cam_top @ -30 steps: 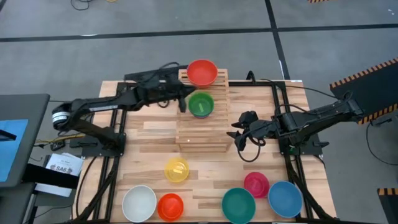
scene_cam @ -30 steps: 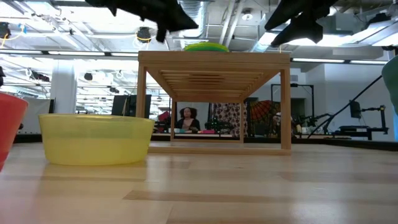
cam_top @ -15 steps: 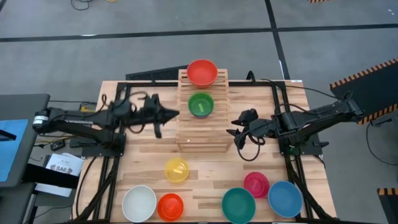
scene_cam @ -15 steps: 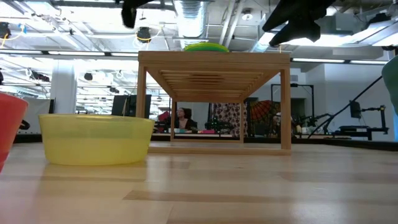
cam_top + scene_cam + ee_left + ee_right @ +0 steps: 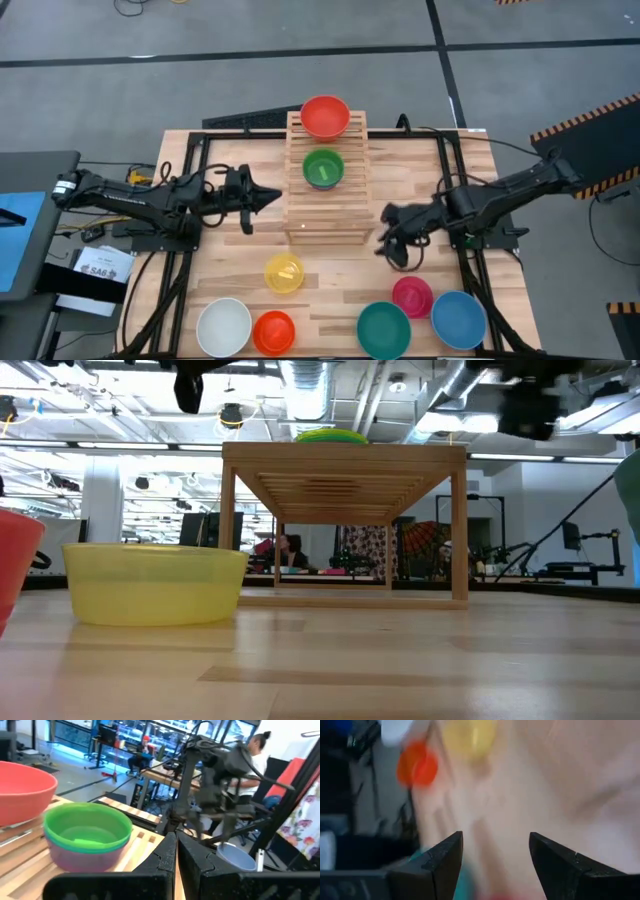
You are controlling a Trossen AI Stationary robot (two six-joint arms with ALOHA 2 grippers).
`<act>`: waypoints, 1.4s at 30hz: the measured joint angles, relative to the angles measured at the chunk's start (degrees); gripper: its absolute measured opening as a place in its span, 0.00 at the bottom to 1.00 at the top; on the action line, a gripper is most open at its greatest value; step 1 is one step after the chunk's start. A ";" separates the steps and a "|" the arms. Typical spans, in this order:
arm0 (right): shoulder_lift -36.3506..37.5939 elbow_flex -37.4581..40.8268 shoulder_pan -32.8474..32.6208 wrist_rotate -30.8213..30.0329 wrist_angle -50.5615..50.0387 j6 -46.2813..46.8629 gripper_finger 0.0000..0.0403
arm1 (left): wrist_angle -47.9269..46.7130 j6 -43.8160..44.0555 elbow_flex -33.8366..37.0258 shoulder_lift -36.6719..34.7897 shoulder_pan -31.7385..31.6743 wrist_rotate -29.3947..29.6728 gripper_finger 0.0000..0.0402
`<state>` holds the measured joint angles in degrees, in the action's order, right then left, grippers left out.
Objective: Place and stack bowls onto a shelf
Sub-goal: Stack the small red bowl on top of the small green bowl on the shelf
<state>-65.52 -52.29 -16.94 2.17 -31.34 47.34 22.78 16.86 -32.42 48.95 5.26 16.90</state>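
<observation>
The wooden stepped shelf [image 5: 325, 200] stands at the table's far middle. A red bowl [image 5: 325, 116] sits on its top step. A green bowl [image 5: 323, 168] sits nested in a purple bowl [image 5: 82, 861] one step lower. My left gripper [image 5: 262, 195] hovers left of the shelf, shut and holding nothing [image 5: 175, 855]. My right gripper [image 5: 385, 240] hovers right of the shelf's near corner, open and holding nothing [image 5: 495, 847]. Yellow [image 5: 284, 273], white [image 5: 223, 326], orange [image 5: 273, 332], teal [image 5: 384, 330], magenta [image 5: 412, 296] and blue [image 5: 459, 319] bowls rest on the tabletop.
The loose bowls line the table's near edge, with the yellow bowl [image 5: 155, 582] nearer the middle. Bare planks lie between the shelf [image 5: 345, 520] and those bowls. Dark frame rails [image 5: 190, 250] run along both table sides. People sit in the room behind.
My left gripper has drawn back from the green bowl on the shelf toward the table's left and a little toward the near edge. My right gripper held still, then moved toward the near edge, nearer the magenta bowl. The bowls have not moved.
</observation>
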 joint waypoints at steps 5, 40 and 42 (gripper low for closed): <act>-6.27 0.00 -9.28 7.20 -4.95 10.22 0.63 | -1.63 0.13 0.00 0.00 0.00 0.26 0.00; -21.09 6.12 -14.78 1.14 -16.95 17.99 0.51 | -2.77 1.70 0.00 0.00 -0.04 1.53 0.00; -21.11 6.12 -14.78 1.16 -17.04 17.17 0.40 | -2.74 1.68 0.00 0.00 -0.04 2.52 0.00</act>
<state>-86.63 -46.17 -31.73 3.33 -48.39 64.52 20.03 18.55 -32.42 48.95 5.21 19.42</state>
